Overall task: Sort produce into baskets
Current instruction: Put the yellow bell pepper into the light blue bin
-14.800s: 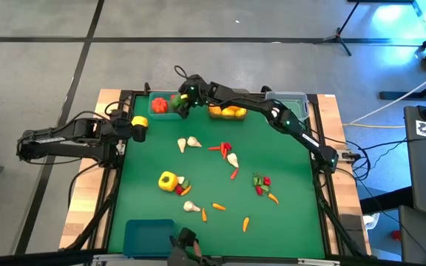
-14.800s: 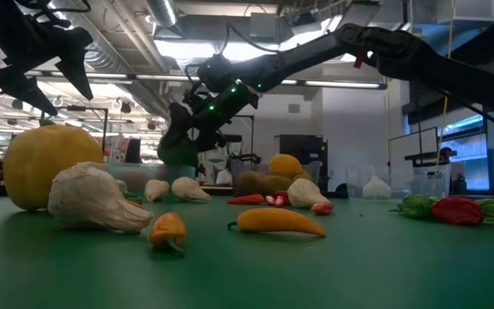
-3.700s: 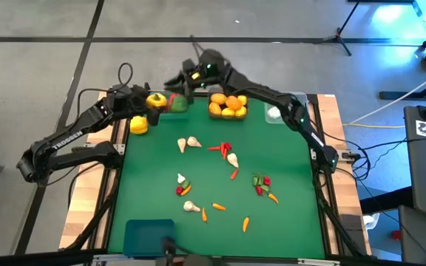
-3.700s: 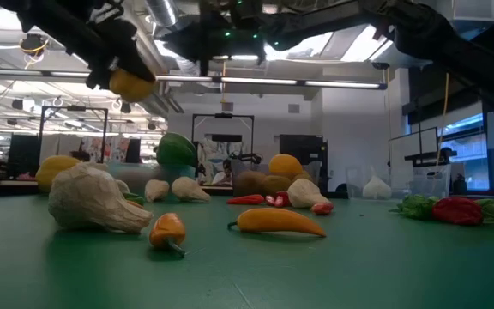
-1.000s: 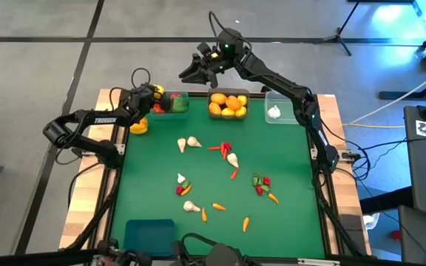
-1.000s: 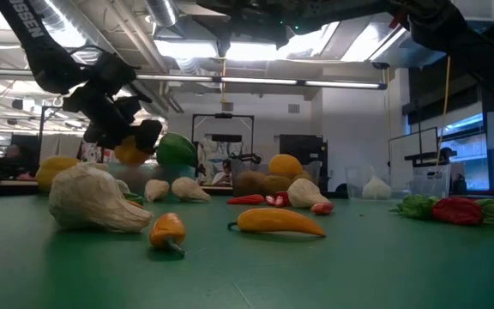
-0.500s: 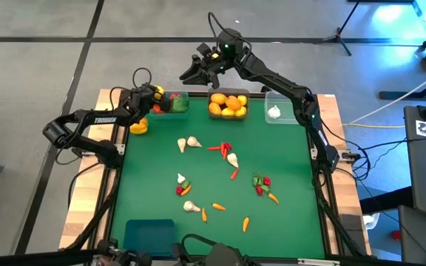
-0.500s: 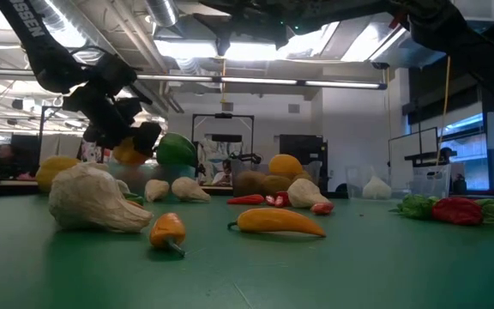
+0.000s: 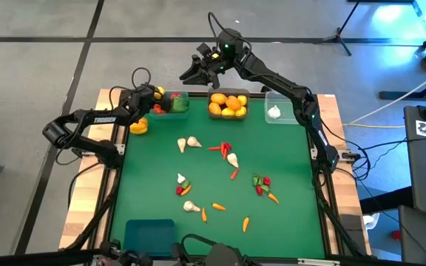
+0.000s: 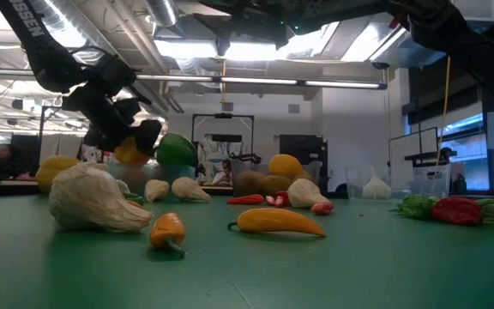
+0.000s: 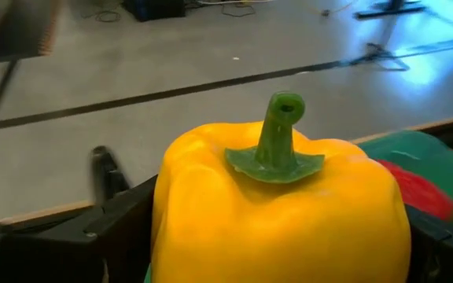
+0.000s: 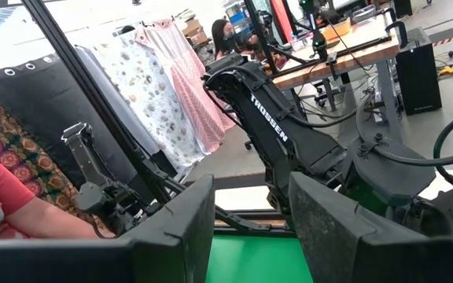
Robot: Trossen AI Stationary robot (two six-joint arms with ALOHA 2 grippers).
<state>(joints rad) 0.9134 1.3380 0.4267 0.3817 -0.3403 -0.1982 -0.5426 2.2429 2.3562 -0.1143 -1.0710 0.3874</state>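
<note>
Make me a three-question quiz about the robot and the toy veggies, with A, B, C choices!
1. Where is the left claw?
A. by the blue bin
B. over the teal bin at the far edge
C. mid-table

2. What colour is the pepper it holds?
A. yellow
B. red
C. purple

3. How is the right claw?
A. shut on a carrot
B. pressed on the mat
C. open, empty, raised

Answers: 1 B, the high view shows it at the teal bin. 2 A, yellow fills the left wrist view. 3 C, its fingers stand apart with nothing between.

Open mat [image 9: 287,159] right; scattered produce [image 9: 225,154] probably crowds the centre
</note>
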